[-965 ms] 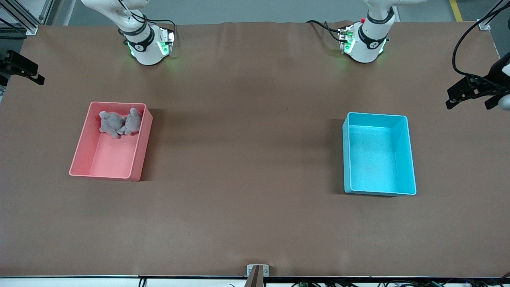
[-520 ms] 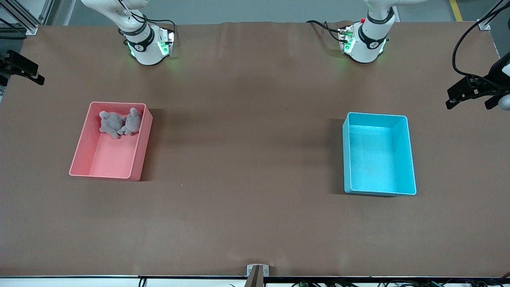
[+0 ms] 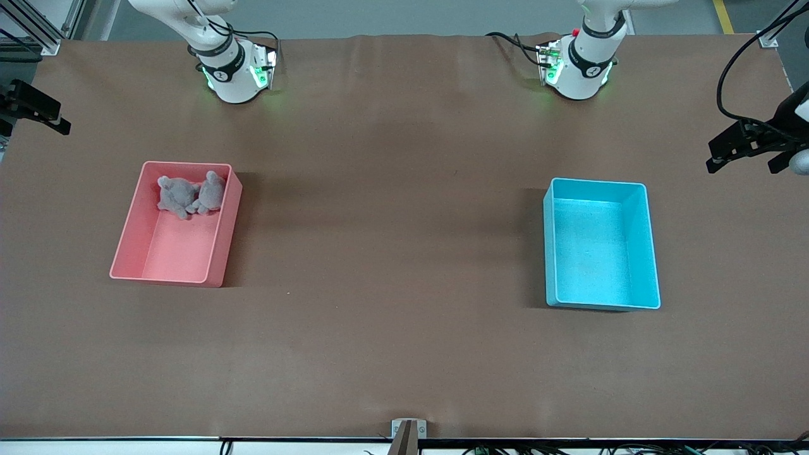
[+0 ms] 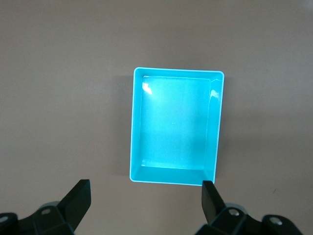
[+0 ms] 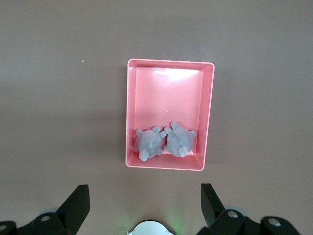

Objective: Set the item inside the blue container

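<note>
Left gripper (image 4: pixel 146 196) high over blue bin (image 3: pixel 651 240), jaws apart, empty | right gripper (image 5: pixel 145 198) high over pink bin (image 3: pixel 129 234), apart, empty | two grey plush toys (image 3: pixel 189 194) in pink bin's base-side end

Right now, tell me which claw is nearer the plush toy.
Right. The right claw hangs open above the pink bin holding the plush toy; the left claw hangs open above the blue container.

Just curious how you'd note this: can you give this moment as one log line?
stage: not started | toys: in pink bin | blue bin: empty | left gripper: open above blue bin | right gripper: open above pink bin
</note>
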